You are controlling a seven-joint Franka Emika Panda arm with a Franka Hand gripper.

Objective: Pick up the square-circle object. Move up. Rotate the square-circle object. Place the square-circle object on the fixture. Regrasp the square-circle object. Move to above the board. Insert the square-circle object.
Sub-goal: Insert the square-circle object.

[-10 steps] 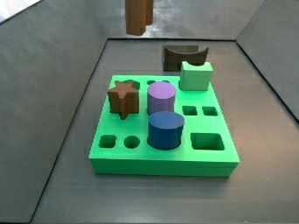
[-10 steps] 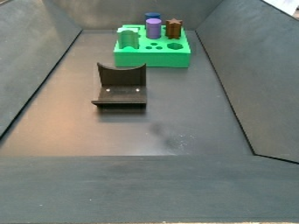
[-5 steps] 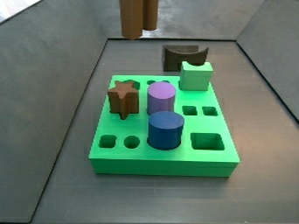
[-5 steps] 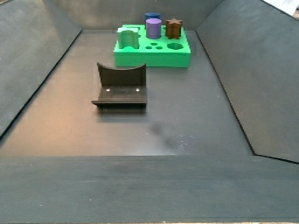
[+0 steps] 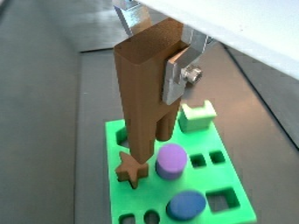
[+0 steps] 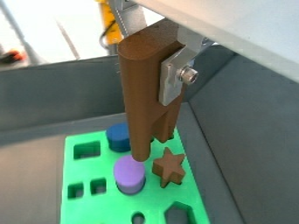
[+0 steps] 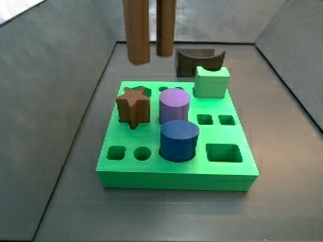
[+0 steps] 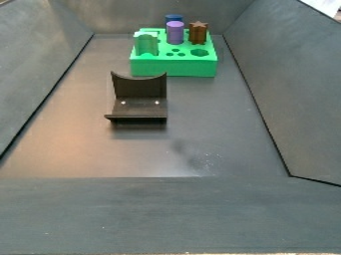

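My gripper (image 5: 152,70) is shut on the square-circle object (image 5: 140,114), a long brown bar that hangs upright from the silver fingers (image 5: 177,74). Both wrist views show this grasp (image 6: 146,74). The bar's lower end hangs in the air above the green board (image 5: 222,179), clear of it. In a side view only the bar's lower part (image 7: 136,33) shows, with two legs of equal length; the gripper is above that frame. The board (image 7: 190,175) lies below. The dark fixture (image 7: 195,60) stands behind the board and shows as a bracket (image 8: 138,97) in a side view.
On the board stand a brown star peg (image 7: 132,104), a purple cylinder (image 7: 175,102), a blue cylinder (image 7: 179,140) and a pale green notched block (image 7: 211,82). Square, round and small rectangular holes are open along its near edge. Sloped grey walls surround the floor.
The brown bar has come lower in the side view and turned, so that its two legs now show side by side. Board, pegs and fixture have not moved.
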